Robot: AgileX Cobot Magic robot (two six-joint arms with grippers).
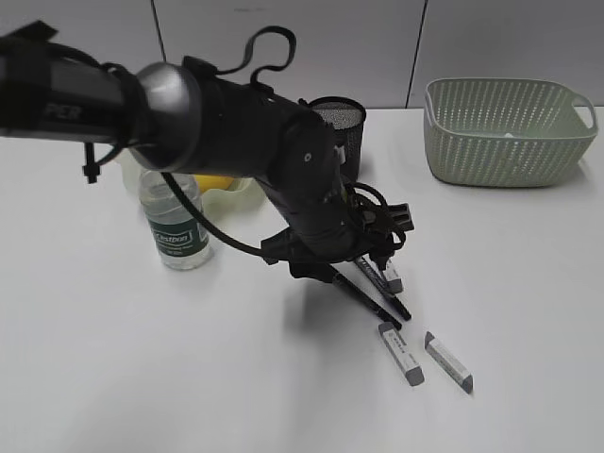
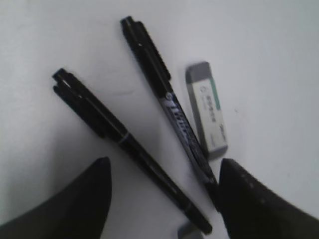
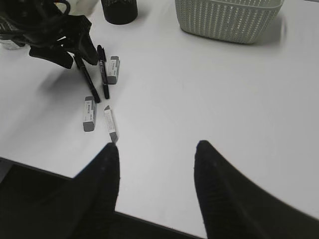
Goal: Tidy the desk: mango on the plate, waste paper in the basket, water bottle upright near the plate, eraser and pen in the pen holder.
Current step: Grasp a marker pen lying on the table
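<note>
The left arm reached in from the upper left of the exterior view, its wrist bent steeply down so that the left end effector (image 1: 373, 260) sat low over the tabletop (image 1: 528, 311). Its black fingers (image 2: 75, 204) stood spread wide apart and gripped nothing. The right end effector (image 3: 157, 164) hung higher above the tabletop's near edge, well apart from the left one. Its fingers (image 3: 219, 194) were parted and held nothing.
</note>
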